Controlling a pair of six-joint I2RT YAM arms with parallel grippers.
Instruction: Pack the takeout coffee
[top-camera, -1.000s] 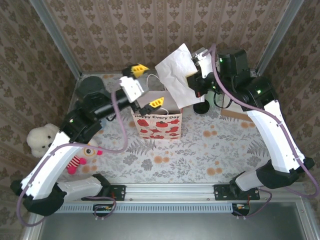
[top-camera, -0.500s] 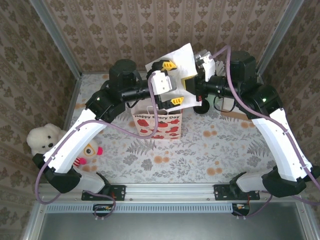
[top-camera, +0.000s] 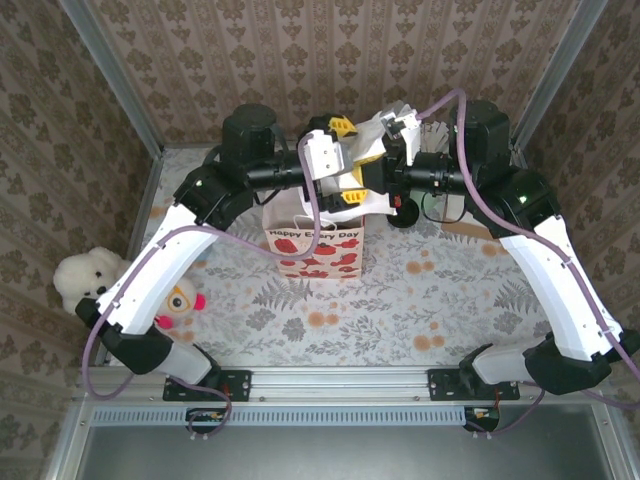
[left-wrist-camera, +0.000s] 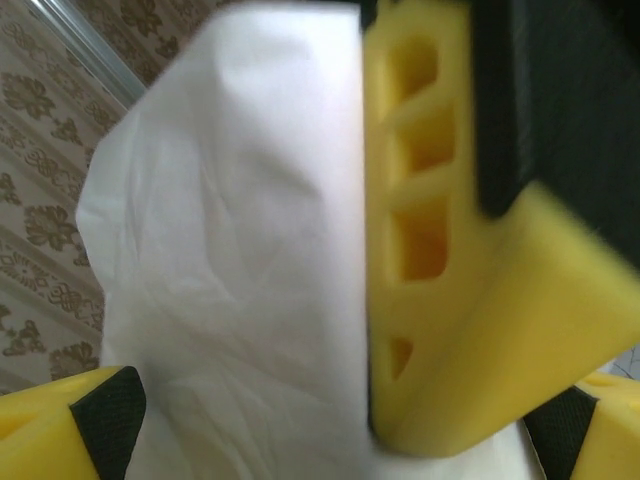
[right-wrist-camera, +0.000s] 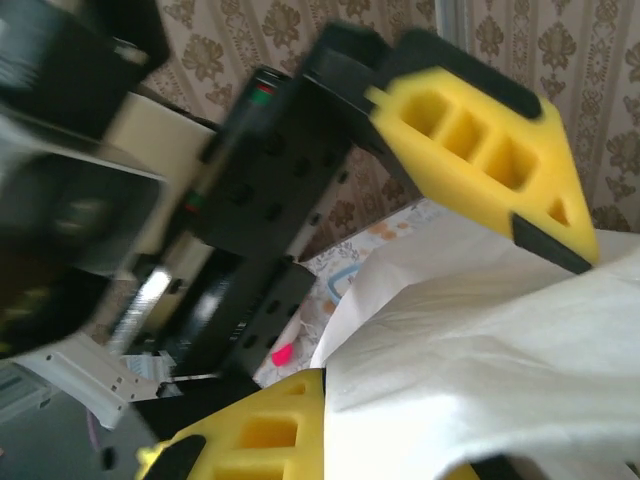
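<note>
Left fingers: the left gripper (top-camera: 342, 162) is spread wide above the gift bag (top-camera: 315, 245), with one yellow finger (top-camera: 342, 125) on each side of the white sheet (top-camera: 365, 148). It has no hold on the sheet.
Right fingers: the right gripper (top-camera: 380, 165) is pinched closed on the white sheet and meets the left gripper head-on.
White sheet: it hangs crumpled between the two heads. In the left wrist view its straight edge lies against a yellow finger.
Takeout coffee: a dark round shape (top-camera: 405, 214) stands on the counter (top-camera: 450, 300) just beside the bag's right rear corner. It is under the right arm and mostly hidden.
Gift bag: it stands upright at mid-counter, printed with red flowers. Its top edge is partly covered by the grippers.
Open room: the counter's near half, between the bag and the arm bases, lies bare.
Left edge: a white teddy (top-camera: 78, 278) and a pink-nosed toy (top-camera: 182, 297) sit beside the left arm.
Back edge: the wallpapered wall (top-camera: 300, 60) stands close behind both arms.
</note>
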